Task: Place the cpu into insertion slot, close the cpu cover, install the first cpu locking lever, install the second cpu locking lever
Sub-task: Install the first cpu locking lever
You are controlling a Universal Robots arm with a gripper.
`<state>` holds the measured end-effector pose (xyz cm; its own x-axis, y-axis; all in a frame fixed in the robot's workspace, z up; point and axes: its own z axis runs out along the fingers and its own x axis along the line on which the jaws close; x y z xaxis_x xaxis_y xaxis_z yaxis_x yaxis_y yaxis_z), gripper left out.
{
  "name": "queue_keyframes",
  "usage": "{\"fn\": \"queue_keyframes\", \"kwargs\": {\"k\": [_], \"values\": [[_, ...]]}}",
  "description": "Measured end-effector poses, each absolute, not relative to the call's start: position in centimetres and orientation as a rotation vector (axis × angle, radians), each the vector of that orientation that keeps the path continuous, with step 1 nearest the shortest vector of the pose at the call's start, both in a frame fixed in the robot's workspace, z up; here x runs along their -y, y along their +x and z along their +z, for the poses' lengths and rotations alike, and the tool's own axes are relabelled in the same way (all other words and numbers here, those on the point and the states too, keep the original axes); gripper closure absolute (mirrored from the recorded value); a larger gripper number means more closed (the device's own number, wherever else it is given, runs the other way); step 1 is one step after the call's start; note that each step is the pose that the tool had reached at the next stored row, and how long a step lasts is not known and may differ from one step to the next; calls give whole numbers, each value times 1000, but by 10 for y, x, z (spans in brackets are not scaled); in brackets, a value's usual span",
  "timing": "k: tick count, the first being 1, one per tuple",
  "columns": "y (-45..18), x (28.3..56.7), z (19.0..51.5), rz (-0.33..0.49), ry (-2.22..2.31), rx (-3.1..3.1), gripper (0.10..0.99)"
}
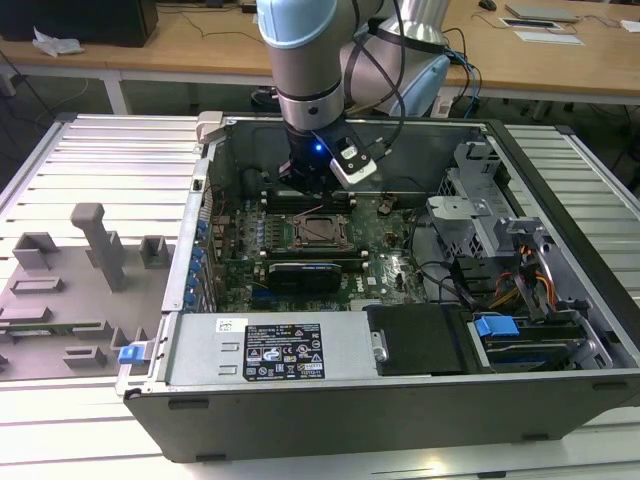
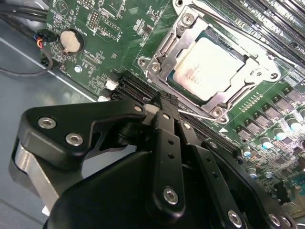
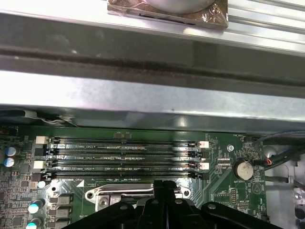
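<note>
The cpu [image 2: 206,67], with its silvery-beige top, lies flat in the insertion slot [image 2: 162,45]. The cpu cover [image 2: 259,74] is down around it as a silver frame. A thin wire locking lever [image 2: 198,114] slants up off the socket edge closest to my fingertips. Another lever [image 2: 221,20] runs along the opposite edge. My gripper [image 2: 159,101] is shut with nothing between its black fingers, its tips just off the socket's corner above the memory slots. In the exterior view the gripper [image 1: 312,185] hangs over the board just behind the insertion slot [image 1: 318,231]. The first wrist view shows the gripper [image 3: 166,184] by the socket's frame [image 3: 119,193].
Long black memory slots [image 3: 124,155] lie beside the socket. A coin battery [image 2: 71,41] and loose cables [image 2: 19,21] sit further along the board. The open case's steel wall [image 3: 152,95] rises close behind. A black card [image 1: 305,272] and drive bays [image 1: 520,300] fill the rest of the case.
</note>
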<state>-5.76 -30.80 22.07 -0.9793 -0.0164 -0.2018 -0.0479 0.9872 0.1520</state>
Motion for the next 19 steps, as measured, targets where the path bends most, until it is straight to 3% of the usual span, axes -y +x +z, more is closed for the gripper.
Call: {"fn": "queue_keyframes", "kwargs": {"k": [19], "values": [[-58,294,210,198,99,-2905,980]]}}
